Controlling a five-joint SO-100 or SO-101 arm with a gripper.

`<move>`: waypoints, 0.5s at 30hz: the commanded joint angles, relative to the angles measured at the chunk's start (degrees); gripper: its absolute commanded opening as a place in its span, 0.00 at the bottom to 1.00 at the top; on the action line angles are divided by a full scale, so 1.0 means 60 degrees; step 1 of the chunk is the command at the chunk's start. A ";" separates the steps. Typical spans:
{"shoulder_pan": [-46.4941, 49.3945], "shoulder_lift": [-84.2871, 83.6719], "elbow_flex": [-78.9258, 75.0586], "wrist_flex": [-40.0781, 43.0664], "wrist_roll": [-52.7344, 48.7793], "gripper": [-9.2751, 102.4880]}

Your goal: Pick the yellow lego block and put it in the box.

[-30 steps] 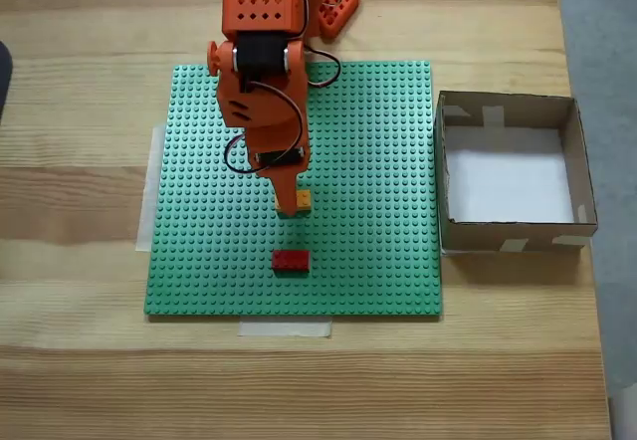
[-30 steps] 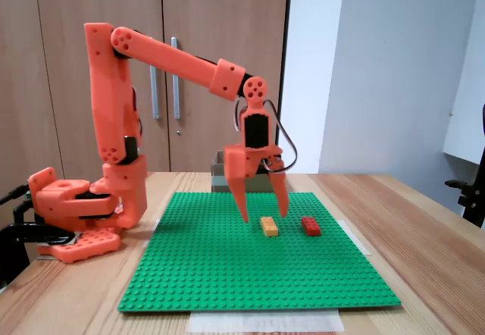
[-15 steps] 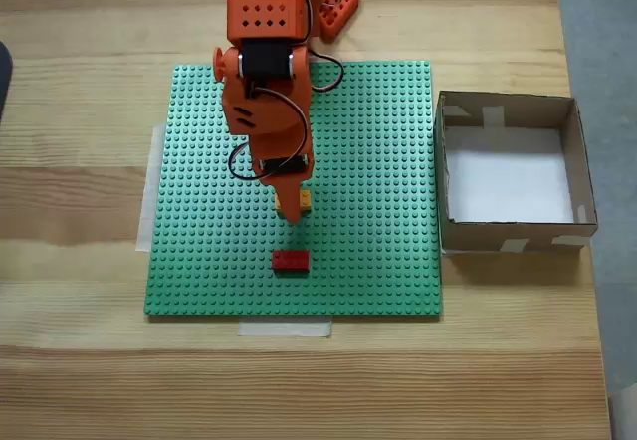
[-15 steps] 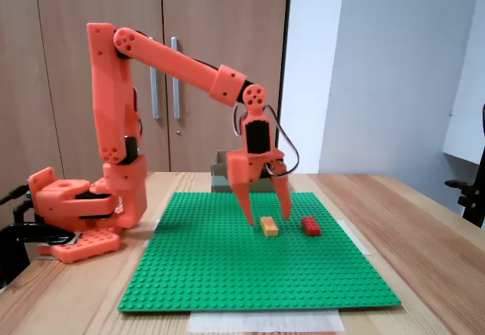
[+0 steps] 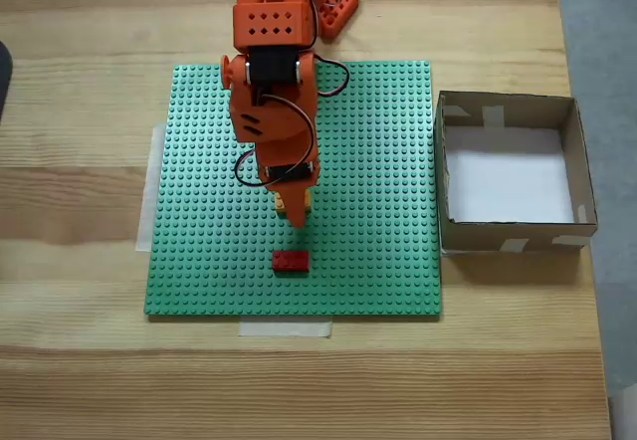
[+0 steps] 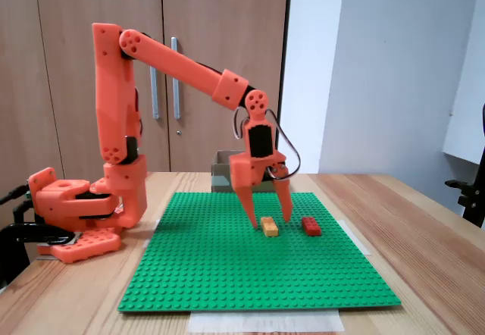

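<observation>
The yellow lego block [image 6: 269, 226] lies flat on the green baseplate [image 6: 227, 274]. My orange gripper [image 6: 270, 220] hangs open right over it, one finger on each side and the tips close to the plate. From above, the gripper [image 5: 295, 208] covers most of the block. The box [image 5: 510, 233], brown cardboard with a white floor, stands off the baseplate's right edge in that top-down view. From the side its corner [image 6: 220, 178] peeks out behind the arm.
A red brick [image 5: 291, 260] sits on the baseplate [image 5: 378, 161] just past the yellow one, also seen from the side [image 6: 311, 226]. The arm's base [image 6: 76, 214] stands at the table's far edge. Bare wooden table surrounds the plate.
The gripper has swung a little sideways and come down, still over the yellow block. The blocks and the box have not moved.
</observation>
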 commanded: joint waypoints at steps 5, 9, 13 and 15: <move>0.0029 -0.0059 -0.0176 -0.0146 0.0029 0.28; 0.0044 -0.0103 -0.0176 -0.0249 0.0015 0.27; 0.0073 -0.0103 -0.0176 -0.0425 -0.0073 0.22; 0.0103 -0.0117 -0.0176 -0.0483 -0.0103 0.21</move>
